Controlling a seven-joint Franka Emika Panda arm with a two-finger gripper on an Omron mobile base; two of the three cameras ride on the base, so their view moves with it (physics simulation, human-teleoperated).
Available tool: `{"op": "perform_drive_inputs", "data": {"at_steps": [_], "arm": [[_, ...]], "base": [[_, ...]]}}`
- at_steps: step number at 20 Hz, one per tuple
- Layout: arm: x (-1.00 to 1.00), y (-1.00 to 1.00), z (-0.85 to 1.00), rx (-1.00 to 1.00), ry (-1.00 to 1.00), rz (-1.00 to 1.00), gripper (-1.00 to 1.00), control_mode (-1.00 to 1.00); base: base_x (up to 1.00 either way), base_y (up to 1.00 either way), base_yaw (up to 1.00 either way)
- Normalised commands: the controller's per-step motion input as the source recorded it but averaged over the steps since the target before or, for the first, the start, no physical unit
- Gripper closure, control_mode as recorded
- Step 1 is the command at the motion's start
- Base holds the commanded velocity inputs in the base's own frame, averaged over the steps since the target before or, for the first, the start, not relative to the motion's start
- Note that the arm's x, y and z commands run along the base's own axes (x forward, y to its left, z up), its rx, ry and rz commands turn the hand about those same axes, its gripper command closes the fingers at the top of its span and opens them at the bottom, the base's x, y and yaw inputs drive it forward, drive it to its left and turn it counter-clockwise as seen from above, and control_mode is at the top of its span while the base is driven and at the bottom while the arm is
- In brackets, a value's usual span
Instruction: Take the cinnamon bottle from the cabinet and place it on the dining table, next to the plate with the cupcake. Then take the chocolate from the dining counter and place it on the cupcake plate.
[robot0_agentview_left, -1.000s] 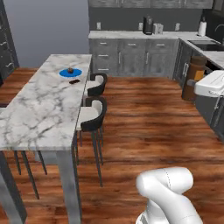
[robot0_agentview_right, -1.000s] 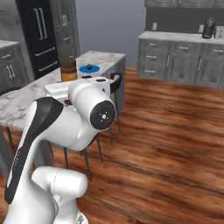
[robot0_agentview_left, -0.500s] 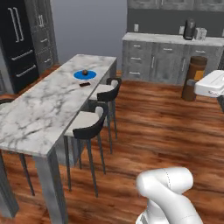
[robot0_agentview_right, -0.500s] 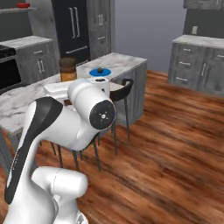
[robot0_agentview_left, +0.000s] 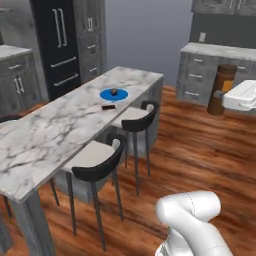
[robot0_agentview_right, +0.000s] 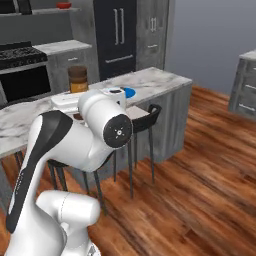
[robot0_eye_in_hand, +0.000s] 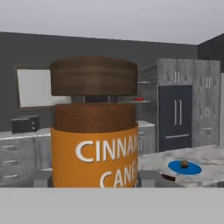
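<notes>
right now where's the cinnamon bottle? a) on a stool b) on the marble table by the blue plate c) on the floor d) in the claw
d: the cinnamon bottle sits upright in the claw, while the blue plate lies far off on the marble table.

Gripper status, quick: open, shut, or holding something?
Gripper: shut on the cinnamon bottle, which stands upright between the jaws in the hand view.

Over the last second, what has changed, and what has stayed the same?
The base has driven and turned, so the dining table now looks nearer in both base views; nothing on it moved. The gripper stays shut on the cinnamon bottle. Cupcake plate and chocolate lie unchanged.
</notes>
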Motion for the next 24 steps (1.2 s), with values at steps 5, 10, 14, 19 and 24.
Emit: {"op": "perform_drive_inputs", "data": {"at_steps": [5,10,14,19,24], "arm": [[0.00,0.00,0.00,0.00,0.00,0.00,1.00,1.00],[0.00,0.00,0.00,0.00,0.00,0.00,1.00,1.00],[0.00,0.00,0.00,0.00,0.00,0.00,1.00,1.00],[0.00,0.00,0.00,0.00,0.00,0.00,1.00,1.00],[0.00,0.00,0.00,0.00,0.00,0.00,1.00,1.00]], "base": [[0.68,-0.80,0.48],[0.62,-0.82,0.49],[0.51,-0.82,0.53],[0.67,-0.85,0.49],[0.52,-0.92,0.44]]}}
